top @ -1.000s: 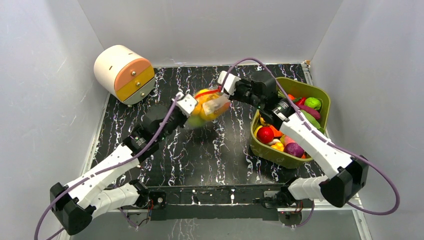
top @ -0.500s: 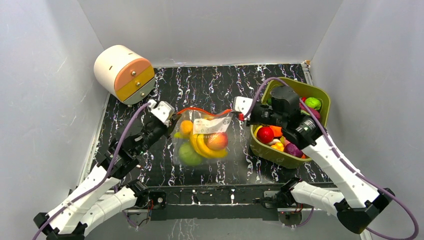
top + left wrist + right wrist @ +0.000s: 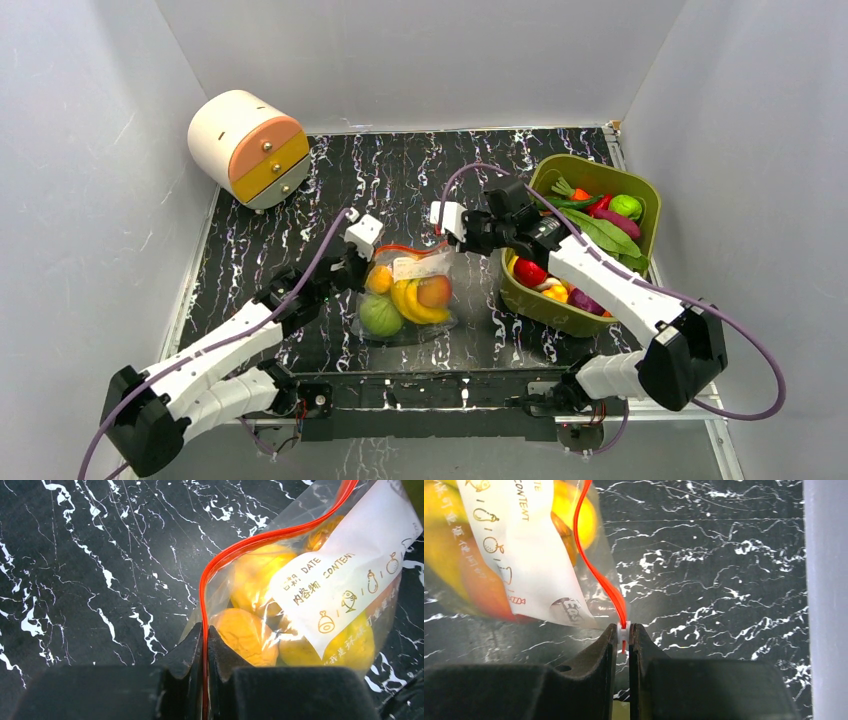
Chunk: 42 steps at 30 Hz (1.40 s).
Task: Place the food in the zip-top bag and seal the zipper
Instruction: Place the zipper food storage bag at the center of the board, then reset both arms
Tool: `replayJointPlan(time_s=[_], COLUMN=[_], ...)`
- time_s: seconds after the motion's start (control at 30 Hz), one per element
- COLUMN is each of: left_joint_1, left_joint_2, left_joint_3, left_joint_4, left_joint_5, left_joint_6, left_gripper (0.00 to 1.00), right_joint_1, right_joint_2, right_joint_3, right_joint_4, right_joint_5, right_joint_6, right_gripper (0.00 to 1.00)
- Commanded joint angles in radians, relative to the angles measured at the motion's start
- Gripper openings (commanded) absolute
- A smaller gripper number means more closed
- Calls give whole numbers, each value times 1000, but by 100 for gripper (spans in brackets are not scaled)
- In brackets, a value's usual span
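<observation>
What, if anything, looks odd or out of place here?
Nothing is spilled or broken. One oddity: the red zipper of the bag snakes in a loose wave instead of running straight, pinched at its ends by the left gripper and the right gripper. The fruit sits inside the bag.

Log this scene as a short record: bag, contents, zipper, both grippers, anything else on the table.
bag: clear, held by both ends of its top edge
contents: bananas, green round fruit, peach, orange
zipper: red, slack and curved; cannot tell if sealed
left gripper: shut on zipper, left end
right gripper: shut on slider, right end
tub: olive, right of bag, more food inside
drawer unit: far left corner
</observation>
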Motion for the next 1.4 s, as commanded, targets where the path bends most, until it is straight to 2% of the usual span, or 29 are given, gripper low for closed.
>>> replayJointPlan(time_s=[0.0,0.2,0.23,0.27,0.3,0.4,0.53,0.57,0.6,0.67,0.73,0.77,0.83,0.97,1.1,1.2,1.37], left_joint_1=[12,50,53,53,53,54,55,55,55,54,54,54,54,55,54,53,54], left_joint_2=[47,119,132,148,162,184,157,141,121,80,37,16,-14,-50,-70,-78,-102], left_joint_3=[4,80,101,125,147,207,250,252,254,257,263,270,296,392,485,526,579], left_joint_4=[95,171,174,171,159,113,60,46,30,-7,-49,-76,-143,-292,-431,-523,-646], left_joint_5=[-49,-77,-92,-116,-139,-186,-226,-226,-224,-216,-211,-216,-219,-257,-236,-216,-96], left_joint_6=[18,23,20,19,19,38,24,17,5,-23,-49,-70,-100,-205,-321,-402,-455], left_gripper=[7,21,26,35,44,63,69,72,76,82,97,98,98,98,99,98,98], right_joint_1=[3,2,2,2,2,2,4,3,4,4,3,4,4,4,4,4,4], right_joint_2=[6,61,73,85,93,92,27,7,-18,-66,-114,-137,-171,-192,-230,-313,-423], right_joint_3=[17,83,98,113,127,145,122,116,111,105,99,94,98,147,167,130,132], right_joint_4=[197,343,350,342,330,307,313,312,306,287,280,285,264,143,58,58,23], right_joint_5=[59,91,93,102,106,114,107,104,101,88,97,117,158,211,176,271,286], right_joint_6=[24,103,111,122,134,193,282,305,326,368,447,521,696,948,1081,1265,1286], right_gripper=[5,12,23,29,42,56,76,91,97,98,98,98,98,98,98,98,98])
